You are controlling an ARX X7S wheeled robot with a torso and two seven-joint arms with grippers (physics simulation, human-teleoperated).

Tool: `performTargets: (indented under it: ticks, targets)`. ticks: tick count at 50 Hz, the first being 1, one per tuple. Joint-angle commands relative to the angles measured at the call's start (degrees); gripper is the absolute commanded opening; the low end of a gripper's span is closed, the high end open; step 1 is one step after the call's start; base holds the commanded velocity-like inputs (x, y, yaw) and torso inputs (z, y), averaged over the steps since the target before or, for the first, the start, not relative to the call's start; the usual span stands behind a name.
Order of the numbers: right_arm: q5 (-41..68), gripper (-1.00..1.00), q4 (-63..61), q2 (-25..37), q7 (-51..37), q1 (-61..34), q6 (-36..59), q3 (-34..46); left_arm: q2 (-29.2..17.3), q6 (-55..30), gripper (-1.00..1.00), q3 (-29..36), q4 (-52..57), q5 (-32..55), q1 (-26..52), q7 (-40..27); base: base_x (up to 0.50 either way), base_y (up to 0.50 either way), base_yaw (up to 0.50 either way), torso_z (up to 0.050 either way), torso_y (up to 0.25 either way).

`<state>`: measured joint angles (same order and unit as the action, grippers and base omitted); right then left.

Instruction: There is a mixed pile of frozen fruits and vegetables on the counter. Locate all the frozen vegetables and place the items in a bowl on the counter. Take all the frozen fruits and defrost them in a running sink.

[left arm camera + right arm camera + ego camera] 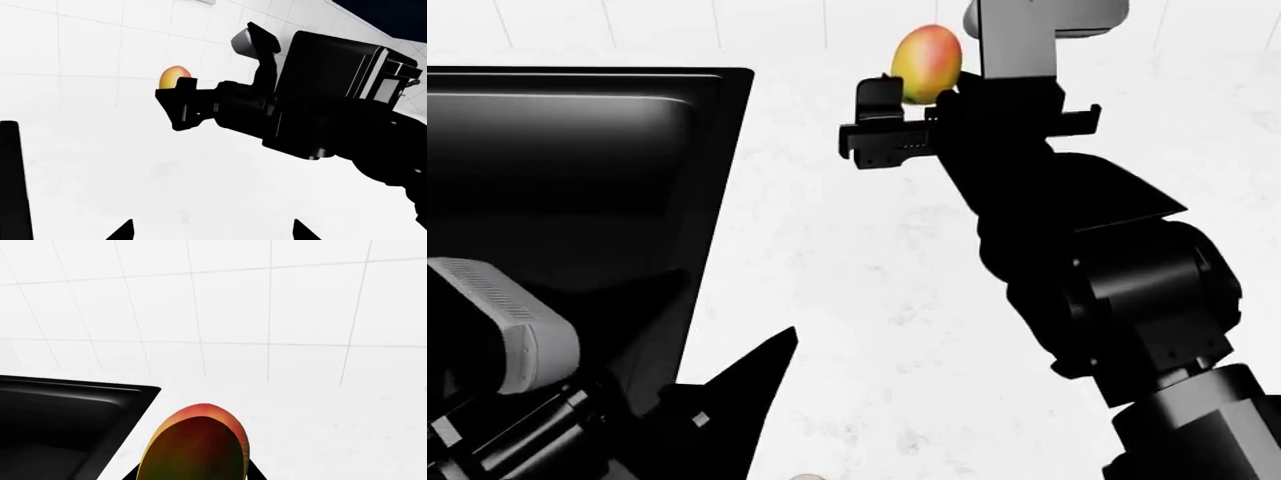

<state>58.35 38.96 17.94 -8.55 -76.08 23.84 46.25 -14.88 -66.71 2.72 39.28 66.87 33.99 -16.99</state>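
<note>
The frozen fruit, a small yellow-green and red mango [928, 62] [197, 450] [175, 77], sits between the fingers of my right gripper [929, 88] [193, 477] [179, 92], which is shut on it over the white counter [854, 300] just right of the black sink [587, 150] [60, 425]. My left gripper [213, 232] [741, 385] is open with nothing between its fingertips, low at the sink's near right corner. The frozen vegetables and the bowl are out of view.
A white tiled wall [233, 300] rises behind the counter. The right arm's bulky black wrist and elbow [1121, 290] stretch across the counter right of the sink. A dark blue surface [390, 15] shows at one corner of the left wrist view.
</note>
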Motion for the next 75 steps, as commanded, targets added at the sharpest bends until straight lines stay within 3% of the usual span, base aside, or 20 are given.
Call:
performTargets:
  ticks: [1, 9, 10, 13, 22, 27, 37, 41, 45, 50, 59, 69, 75]
  targets:
    - [-0.73, -1.00, -2.24, 0.53, 0.23, 0.58, 0.77, -0.14, 0.56, -0.12, 1.00, 0.44, -0.64, 2.78, -0.07, 0.00, 0.00, 0.00, 0.00, 0.000, 0.000]
    - [-0.83, -1.00, -1.84, 0.37, 0.41, 0.81, 0.90, 0.10, 0.70, -0.79, 1.00, 1.14, -0.99, 4.53, -0.16, -0.87, 0.00, 0.00, 0.00, 0.000, 0.000]
    - [-0.87, -1.00, -1.60, 0.29, 0.55, 0.69, 1.04, 0.21, 1.44, -1.77, 1.00, -0.31, -1.83, 9.63, 0.56, -3.78, 0.00, 0.00, 0.00, 0.000, 0.000]
    - [-0.82, -1.00, -1.39, 0.26, 0.52, 0.17, 1.28, 0.13, 1.54, -2.62, 1.00, -1.15, -2.14, 14.40, 1.51, -6.52, 0.00, 0.00, 0.00, 0.000, 0.000]
    - [-1.00, -1.00, -0.43, -0.16, 1.09, 0.38, 1.35, 0.50, 1.86, -2.20, 1.00, -1.82, -3.75, 22.75, 2.72, -10.61, 0.00, 0.00, 0.00, 0.000, 0.000]
    - [-1.17, -1.00, 0.14, -0.49, 1.56, 0.55, 1.18, 0.73, 1.32, -2.81, 1.00, -0.50, -3.22, 21.49, 2.41, -8.63, 0.00, 0.00, 0.00, 0.000, 0.000]
    - [-1.82, -1.00, 1.28, -1.42, 2.01, 1.07, -0.15, 0.98, -2.57, -6.17, 1.00, 7.58, -3.06, 9.25, 9.76, -1.45, 0.00, 0.00, 0.00, 0.000, 0.000]
    - [-1.71, -1.00, 1.13, -1.30, 1.93, 0.99, -0.20, 0.81, -1.95, -7.85, 1.00, 7.50, -5.14, 12.90, 12.18, -4.20, 0.00, 0.00, 0.00, 0.000, 0.000]
    - [-1.92, -1.00, 1.84, -1.50, 2.20, 1.33, -0.67, 0.90, -1.61, -9.49, 1.00, 7.08, -6.75, 22.57, 14.90, -10.69, 0.00, 0.00, 0.00, 0.000, 0.000]
    - [-2.13, -1.00, 2.78, -1.69, 2.58, 1.25, -1.02, 0.93, -3.65, -9.05, 1.00, 8.92, -7.51, 35.61, 17.54, -19.72, 0.00, 0.00, 0.00, 0.000, 0.000]
    - [-2.36, -1.00, 3.97, -1.88, 2.95, 1.17, -1.25, 1.02, -7.93, -5.59, 1.00, 12.99, -7.64, 49.09, 21.00, -29.18, 0.00, 0.00, 0.00, 0.000, 0.002]
    - [-2.49, -1.00, 4.45, -1.96, 3.14, 1.37, -1.45, 1.09, -11.51, -8.21, 1.00, 15.89, -9.89, 50.07, 23.55, -29.61, 0.00, 0.00, 0.00, 0.000, 0.000]
    - [-2.34, -1.00, 3.79, -1.63, 2.99, 1.94, -1.31, 1.10, -9.82, -10.65, 1.00, 17.28, -12.56, 44.42, 22.01, -26.43, 0.00, 0.00, 0.00, 0.000, 0.000]
